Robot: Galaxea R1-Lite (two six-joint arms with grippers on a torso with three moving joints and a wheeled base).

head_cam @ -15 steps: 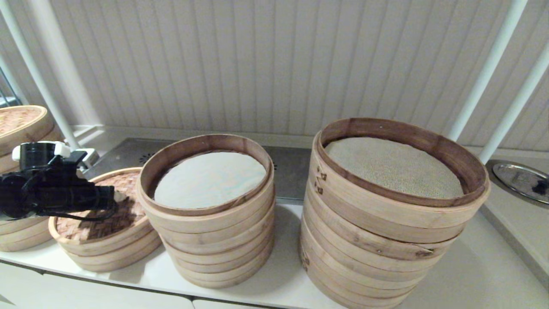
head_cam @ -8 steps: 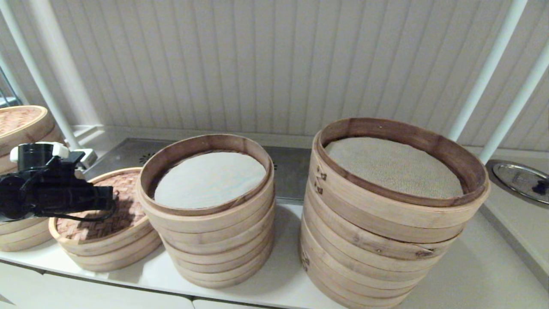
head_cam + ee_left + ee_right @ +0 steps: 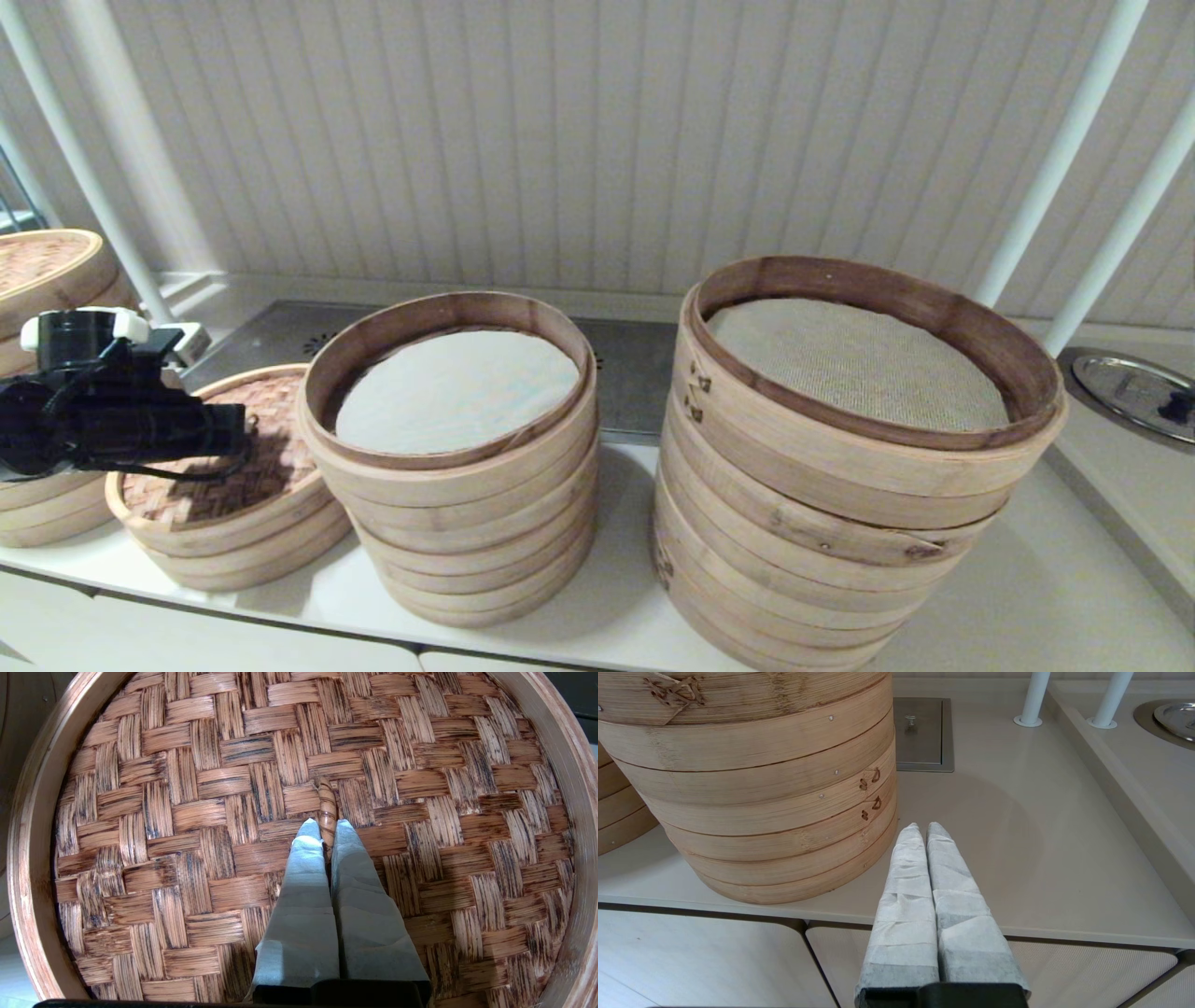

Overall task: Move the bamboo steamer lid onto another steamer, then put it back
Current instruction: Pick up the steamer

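The bamboo steamer lid (image 3: 271,457), reddish-brown woven with a pale rim, rests on the low two-ring steamer at the left. My left gripper (image 3: 245,437) is down on its centre. In the left wrist view, that gripper (image 3: 326,828) is shut on the lid's small loop handle (image 3: 326,800), with woven lid (image 3: 187,812) all around. Right beside it stands the other steamer (image 3: 467,495), a stack of pale rings with a smooth white liner (image 3: 457,387), uncovered. My right gripper (image 3: 923,828) is shut on nothing, low over the counter's front edge, and is outside the head view.
A wider, taller stack (image 3: 840,532) with a beige mesh liner stands at the right, close to my right gripper in its wrist view (image 3: 761,788). Another lidded stack (image 3: 47,271) sits far left behind the left arm. A metal dish (image 3: 1134,392) and white posts (image 3: 1055,159) lie at right.
My left gripper has closed on the lid's handle. The lid and stacks have not moved.
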